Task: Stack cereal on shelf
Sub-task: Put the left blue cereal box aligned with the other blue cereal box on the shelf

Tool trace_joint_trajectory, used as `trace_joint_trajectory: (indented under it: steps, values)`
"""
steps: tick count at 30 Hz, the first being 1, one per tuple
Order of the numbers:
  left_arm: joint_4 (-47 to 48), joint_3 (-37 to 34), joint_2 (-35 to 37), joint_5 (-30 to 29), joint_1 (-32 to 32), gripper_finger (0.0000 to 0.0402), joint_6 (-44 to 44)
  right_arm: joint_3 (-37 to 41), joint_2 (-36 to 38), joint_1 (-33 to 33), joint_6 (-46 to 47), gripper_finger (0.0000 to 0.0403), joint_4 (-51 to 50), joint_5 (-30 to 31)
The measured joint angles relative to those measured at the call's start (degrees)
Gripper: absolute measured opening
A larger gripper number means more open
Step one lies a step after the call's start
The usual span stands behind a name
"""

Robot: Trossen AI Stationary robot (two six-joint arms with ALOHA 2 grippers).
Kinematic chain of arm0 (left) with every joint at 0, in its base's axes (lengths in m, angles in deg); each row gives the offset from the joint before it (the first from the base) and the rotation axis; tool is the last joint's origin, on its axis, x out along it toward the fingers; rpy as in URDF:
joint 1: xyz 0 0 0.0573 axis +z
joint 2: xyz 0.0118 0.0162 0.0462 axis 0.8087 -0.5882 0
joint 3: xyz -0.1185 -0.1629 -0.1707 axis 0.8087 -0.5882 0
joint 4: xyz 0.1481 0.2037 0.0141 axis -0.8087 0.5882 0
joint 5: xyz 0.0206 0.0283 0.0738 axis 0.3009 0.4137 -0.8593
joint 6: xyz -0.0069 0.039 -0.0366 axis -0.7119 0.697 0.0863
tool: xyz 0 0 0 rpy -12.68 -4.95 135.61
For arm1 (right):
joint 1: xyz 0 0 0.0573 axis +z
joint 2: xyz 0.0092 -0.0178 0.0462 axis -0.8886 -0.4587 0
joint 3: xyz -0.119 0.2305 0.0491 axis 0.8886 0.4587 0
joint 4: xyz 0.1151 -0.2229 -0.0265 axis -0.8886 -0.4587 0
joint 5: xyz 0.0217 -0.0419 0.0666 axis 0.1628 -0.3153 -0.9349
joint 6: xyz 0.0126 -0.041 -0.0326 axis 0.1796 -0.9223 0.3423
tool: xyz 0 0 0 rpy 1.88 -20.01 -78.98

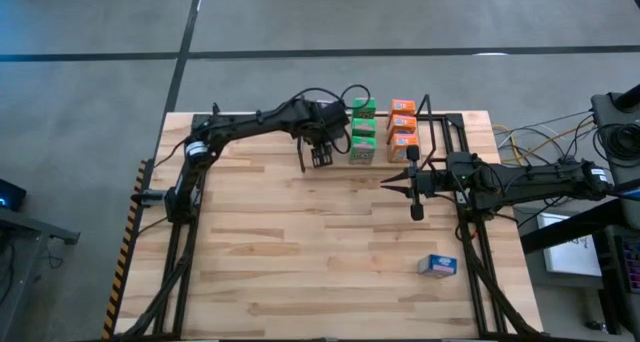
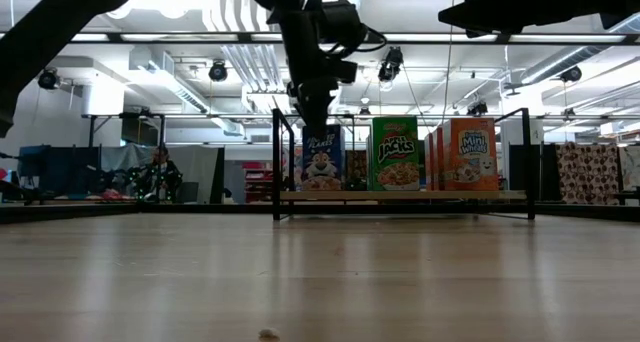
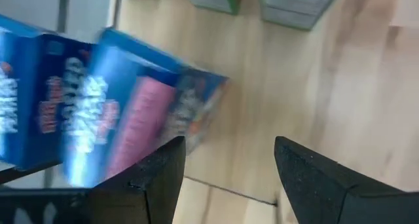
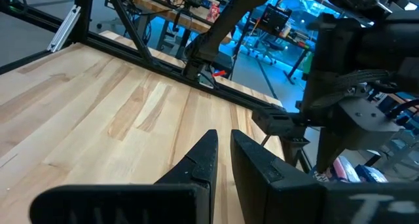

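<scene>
2 blue boxes (image 3: pixel 98 99) standing on shelf (image 2: pixel 400 195) beside green (image 1: pixel 363 130) and orange rows (image 1: pixel 402 126); left gripper (image 1: pixel 320 157) spread just above, empty; likely to clip and topple them. Right gripper (image 1: pixel 416 210) pressed together mid-table; 1 blue box (image 1: pixel 437 266) lying apart

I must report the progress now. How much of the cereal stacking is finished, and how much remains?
Mostly done: green boxes and orange boxes stand in rows on the shelf, and blue boxes are there too. In hand: nothing. The left tool hangs open just above the blue boxes; the right tool waits shut over the table. Left: one blue box lies on the table near the right arm.
</scene>
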Motion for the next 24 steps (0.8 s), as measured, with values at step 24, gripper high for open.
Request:
trace_joint_trajectory:
  steps: [24]
  values:
    - [-38.0,-42.8,38.4,2.1,-7.2,0.0194,2.8,-9.9,-12.1,-3.4,18.3,0.0008,-2.3,9.6]
